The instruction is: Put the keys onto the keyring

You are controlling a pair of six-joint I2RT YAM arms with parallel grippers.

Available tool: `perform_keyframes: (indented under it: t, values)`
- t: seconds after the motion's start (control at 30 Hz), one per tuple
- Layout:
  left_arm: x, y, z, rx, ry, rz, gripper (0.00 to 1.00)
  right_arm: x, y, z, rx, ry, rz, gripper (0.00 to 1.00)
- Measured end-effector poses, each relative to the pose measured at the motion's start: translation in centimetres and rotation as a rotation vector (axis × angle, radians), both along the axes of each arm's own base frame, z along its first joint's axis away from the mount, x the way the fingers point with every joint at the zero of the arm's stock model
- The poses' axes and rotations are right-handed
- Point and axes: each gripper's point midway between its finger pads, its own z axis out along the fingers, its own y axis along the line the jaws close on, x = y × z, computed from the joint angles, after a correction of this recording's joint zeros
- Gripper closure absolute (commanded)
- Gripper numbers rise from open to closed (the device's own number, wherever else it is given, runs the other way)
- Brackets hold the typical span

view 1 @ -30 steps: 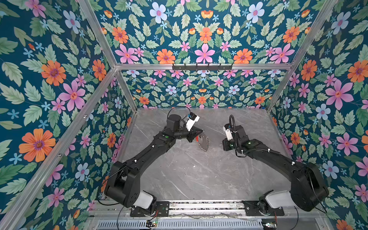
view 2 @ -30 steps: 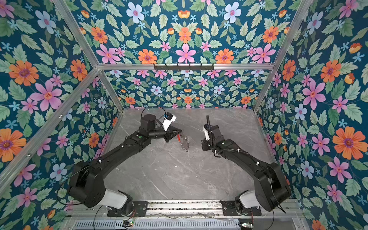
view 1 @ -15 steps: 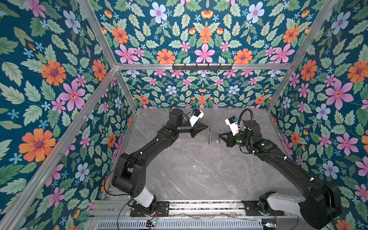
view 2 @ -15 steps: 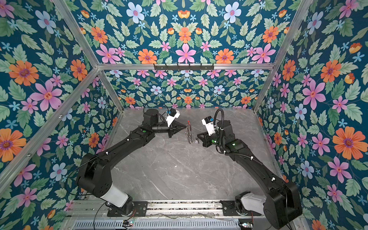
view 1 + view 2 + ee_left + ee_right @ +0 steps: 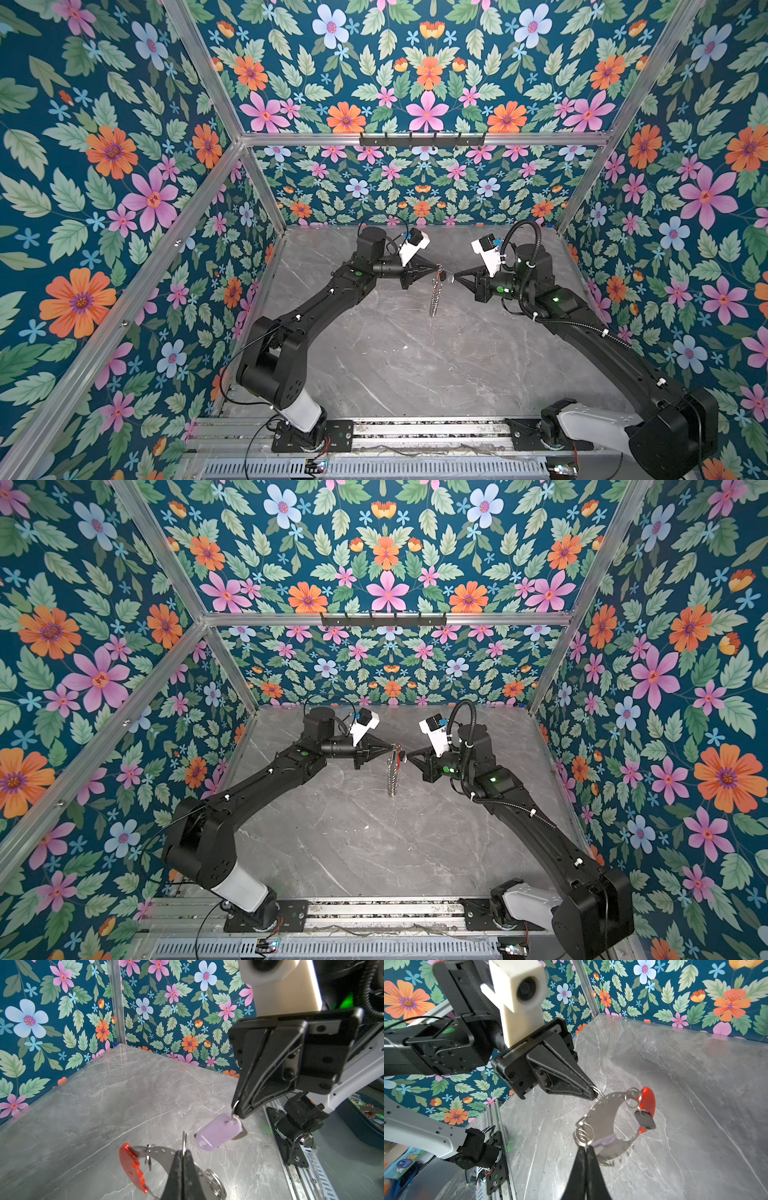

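Your keys (image 5: pixel 218 1132), one small key on a lavender tag (image 5: pixel 216 1135), dangle from the right claw (image 5: pixel 236 1112). That claw is clenched on the little ring at the top of the tag. The tag hangs just beside the keyring (image 5: pixel 133 1164) and, as far as you can judge, it is not yet threaded on.

The keyring hangs from the left claw (image 5: pixel 182 1154), which is clenched on one of its small silver rings (image 5: pixel 598 1095). It is off the counter (image 5: pixel 415 365), over the middle and toward the far edge.

A second ago the loop faced the top views broadside, lower over the counter's middle, with the right claw well apart from it. Now both arms are higher and nearer the far edge. The keyring (image 5: pixel 434 293) hangs edge-on in both top views, and the two claws point tip to tip, near each other. Neither grip has loosened over that second.

This suggests the carrying is done and you are at the line-up stage. The next move calls for fine work, feeding the tag's ring onto the loop while both pieces hang free and can swing.

A dark key head (image 5: pixel 644 1121) shows against the red section (image 5: pixel 648 1101). You cannot tell what it hangs from.
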Motion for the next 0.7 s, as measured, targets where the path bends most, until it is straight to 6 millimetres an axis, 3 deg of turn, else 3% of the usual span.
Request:
perform_keyframes:
  t: [0.4, 0.7]
  values:
    - [-0.4, -1.0, 0.2, 0.002, 0.017, -0.025, 1.00, 1.1, 0.9, 1.1, 0.019, -0.025, 0.024, 1.00]
    - [-0.5, -1.3, 0.2, 0.007, 0.023, -0.033, 1.00, 2.1, 1.8, 0.7, -0.028, -0.011, 0.026, 1.00]
